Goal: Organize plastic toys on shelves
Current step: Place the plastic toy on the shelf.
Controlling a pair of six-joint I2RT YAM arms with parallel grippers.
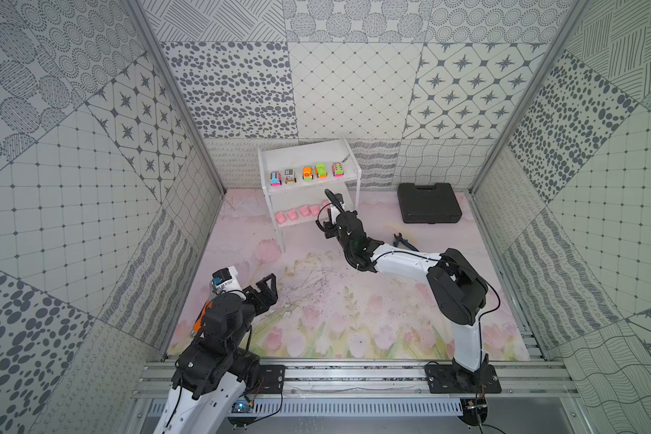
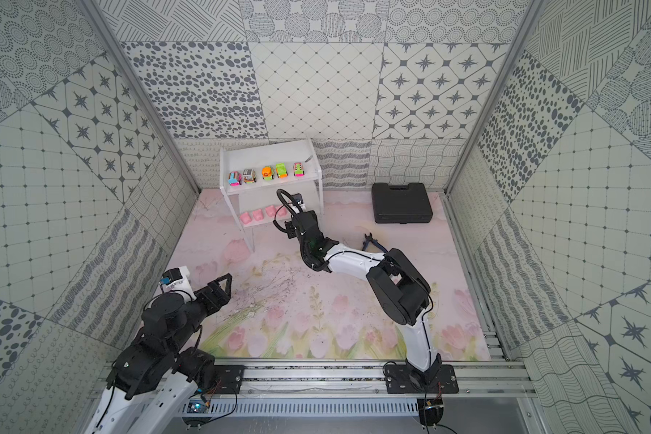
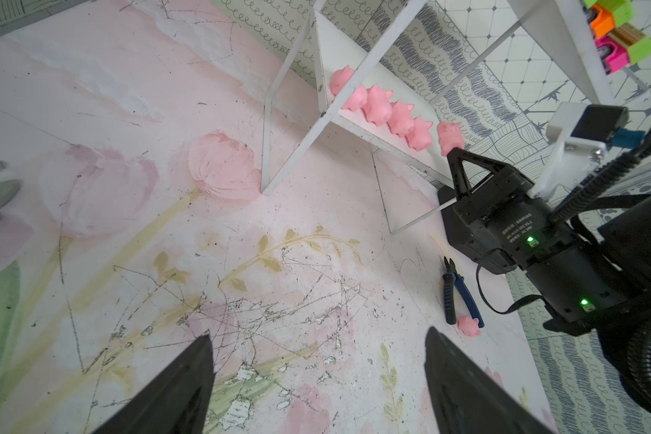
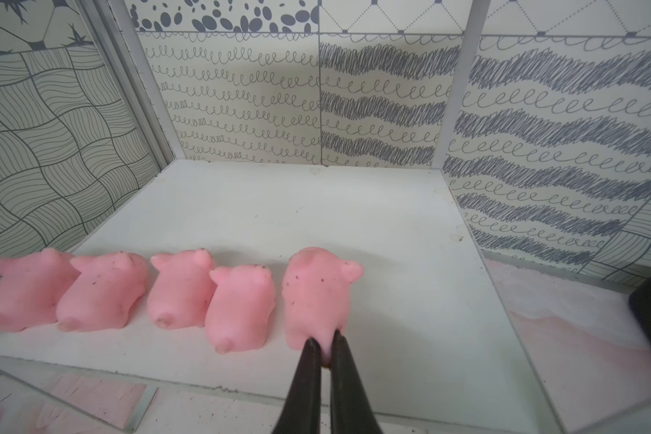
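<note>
In both top views the white rack point(image 1: 301, 156) stands against the back wall. Five toy cars point(image 1: 307, 173) line its upper board and pink pigs point(image 1: 292, 214) sit on the lower one. Our right arm point(image 1: 354, 236) reaches in at that lower board. Our left jaws, held well above the worktop point(image 1: 316, 319), stand parted and empty.

From the left wrist we see a stray pig point(image 3: 468, 325) lying on the worktop just beside the blue-handled pliers point(image 3: 463, 293).

From the right wrist, our right jaws are clenched on the rump of the end pig point(image 4: 316, 293). It stands on the lower board, just beside a row of four others point(image 4: 181, 289).
</note>
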